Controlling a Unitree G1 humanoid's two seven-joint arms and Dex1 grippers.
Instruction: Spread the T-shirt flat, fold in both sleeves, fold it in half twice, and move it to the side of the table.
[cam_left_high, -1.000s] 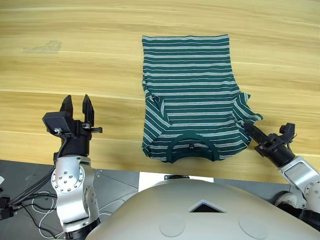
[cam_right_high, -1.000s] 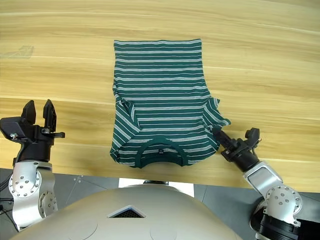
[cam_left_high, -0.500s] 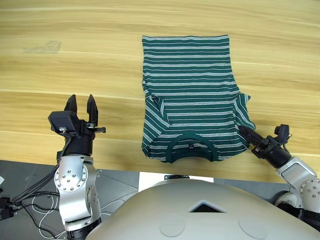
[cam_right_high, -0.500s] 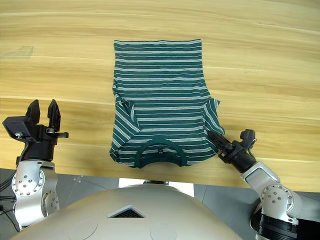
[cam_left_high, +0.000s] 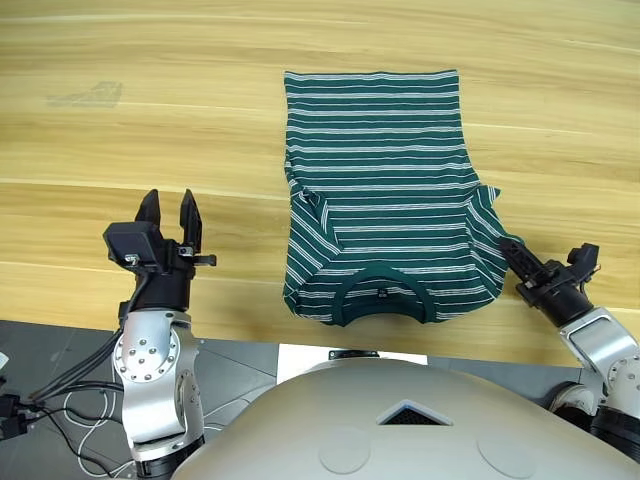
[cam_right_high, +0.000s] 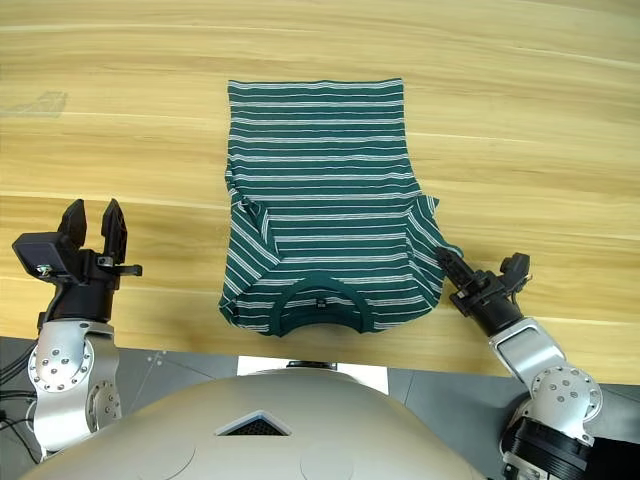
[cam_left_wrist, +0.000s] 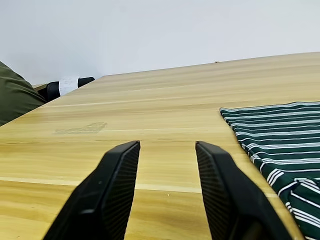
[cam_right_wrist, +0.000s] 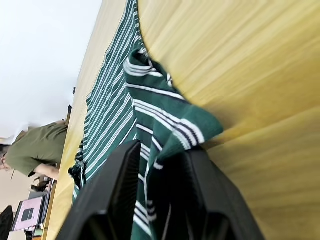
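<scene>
**Right sleeve fold in hand; halving folds not yet begun**

The left claw (cam_left_high: 169, 198) is held part open and empty over the bare worktop (cam_left_high: 150, 100), near its front edge and well apart from the T-shirt (cam_left_high: 380, 170). The T-shirt lies mid-worktop with its collar towards the robot, close to that front edge, so little room is left there. Its left side is judged already folded in. The right sleeve (cam_left_high: 490, 215) is partly turned in, but its corner juts past the body's side, where the right claw (cam_left_high: 506, 248) is closed narrowly on it, with fabric seen between the fingers (cam_right_wrist: 120, 185) in the right wrist view. The next move is judged to call for that corner to be carried leftwards over the chest and laid flat. Open worktop is available on both sides and beyond the hem.
</scene>
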